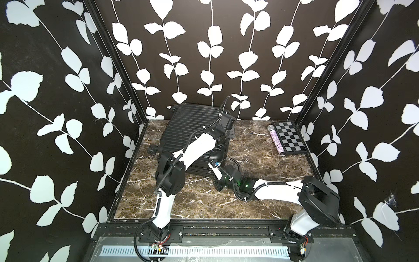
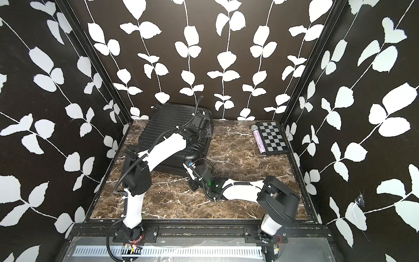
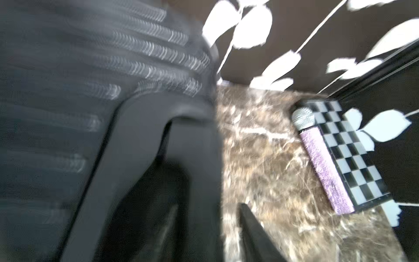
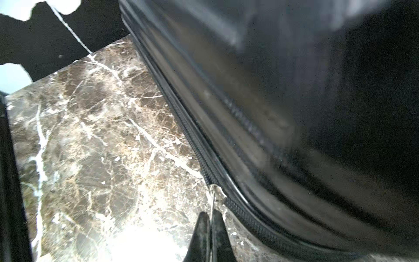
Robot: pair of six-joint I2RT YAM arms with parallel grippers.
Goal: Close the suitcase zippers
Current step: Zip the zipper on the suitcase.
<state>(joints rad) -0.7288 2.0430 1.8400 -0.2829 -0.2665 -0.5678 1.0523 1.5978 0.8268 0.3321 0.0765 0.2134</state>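
Observation:
The black ribbed suitcase [image 1: 190, 133] [image 2: 167, 133] lies flat at the back left of the marble table. My left gripper [image 1: 226, 135] [image 2: 201, 136] hangs over its right edge. In the blurred left wrist view the left gripper [image 3: 208, 226] is open, its fingers astride the bar of the case's black handle [image 3: 145, 127], with marble showing beside one finger [image 3: 251, 229]. My right gripper [image 1: 213, 165] [image 2: 187, 163] is low at the case's near right corner. In the right wrist view the right gripper [image 4: 212, 217] is shut on the silver zipper pull [image 4: 216, 192] of the zippers [image 4: 195, 143].
A purple glitter microphone [image 1: 276, 141] [image 2: 258, 140] [image 3: 324, 167] lies beside a flat checkerboard [image 1: 289, 138] [image 2: 272, 136] [image 3: 353, 158] at the back right. Leaf-patterned walls close in three sides. Bare marble [image 1: 260, 158] lies between the case and the board.

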